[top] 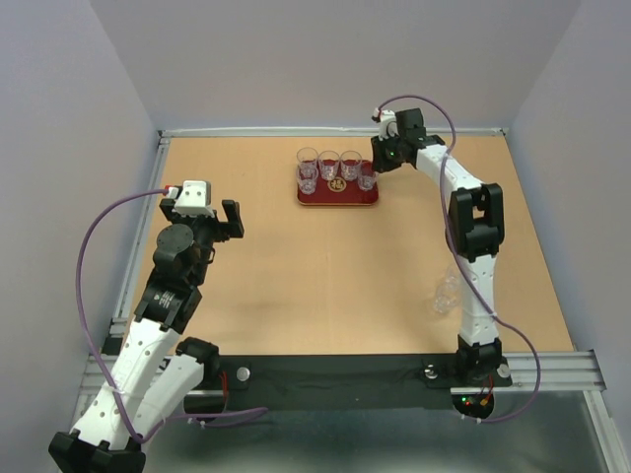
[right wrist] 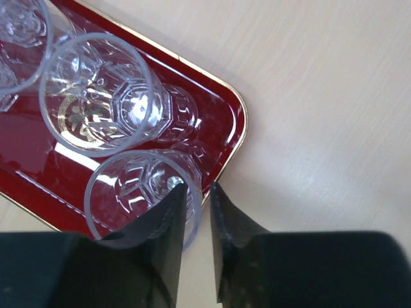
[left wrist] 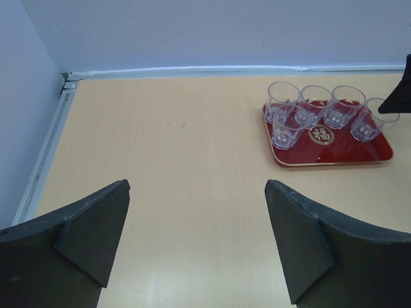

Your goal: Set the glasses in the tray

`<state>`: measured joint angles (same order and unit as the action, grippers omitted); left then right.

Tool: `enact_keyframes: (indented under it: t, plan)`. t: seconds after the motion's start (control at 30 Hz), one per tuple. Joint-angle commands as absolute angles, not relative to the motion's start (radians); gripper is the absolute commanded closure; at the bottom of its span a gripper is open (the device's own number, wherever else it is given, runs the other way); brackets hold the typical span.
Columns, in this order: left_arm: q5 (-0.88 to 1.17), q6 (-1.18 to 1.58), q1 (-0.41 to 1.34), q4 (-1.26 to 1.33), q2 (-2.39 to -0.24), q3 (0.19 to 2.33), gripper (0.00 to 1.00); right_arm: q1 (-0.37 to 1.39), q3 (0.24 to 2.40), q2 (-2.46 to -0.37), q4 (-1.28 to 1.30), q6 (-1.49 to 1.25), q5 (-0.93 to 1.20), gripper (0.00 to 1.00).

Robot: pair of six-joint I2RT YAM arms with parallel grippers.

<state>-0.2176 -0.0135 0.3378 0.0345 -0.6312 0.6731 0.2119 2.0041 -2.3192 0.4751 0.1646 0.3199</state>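
Dark-red tray (left wrist: 340, 153), lying at the far side of the desk (top: 315, 296), is showing a round gold emblem (left wrist: 321, 135) bearing the character 福. It is holding five clear glasses (left wrist: 314, 102): three roughly in a row at the back and one in front at each end. A sixth glass (top: 446, 293) is standing on the desk beside the right arm (top: 473, 227), well apart from the tray. The right fingers (right wrist: 167, 237) are straddling the wall of the corner glass (right wrist: 138, 192), slightly parted and released. The left fingers (left wrist: 96, 231) are standing wide apart, grasping nothing.
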Motion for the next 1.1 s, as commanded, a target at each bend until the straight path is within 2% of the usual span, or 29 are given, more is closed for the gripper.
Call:
enact_keyframes:
  t: [0.0,0.07,0.37,0.53,0.63,0.9,1.07]
  plan:
    - [-0.227,-0.018,0.330,0.089,-0.620,0.664,0.02,0.227,2.082,-2.332,0.456,0.190,0.270,0.69]
    - [-0.226,-0.018,0.330,0.089,-0.620,0.663,0.02,0.230,2.091,-2.332,0.457,0.189,0.265,0.63]
    - [-0.229,-0.018,0.330,0.089,-0.618,0.663,0.02,0.230,2.108,-2.298,0.457,0.190,0.253,0.54]
    - [-0.222,-0.020,0.330,0.089,-0.617,0.663,0.02,0.230,2.048,-2.201,0.456,0.238,0.265,0.45]
    - [-0.210,-0.017,0.328,0.094,-0.615,0.661,0.02,0.232,2.000,-2.146,0.456,0.264,0.279,0.44]
    - [-0.089,-0.005,0.328,0.118,-0.617,0.650,0.01,0.229,1.680,-1.841,0.454,0.319,0.316,0.43]
    - [0.147,0.070,0.328,0.166,-0.660,0.660,0.01,0.209,1.445,-1.642,0.456,0.347,0.322,0.40]
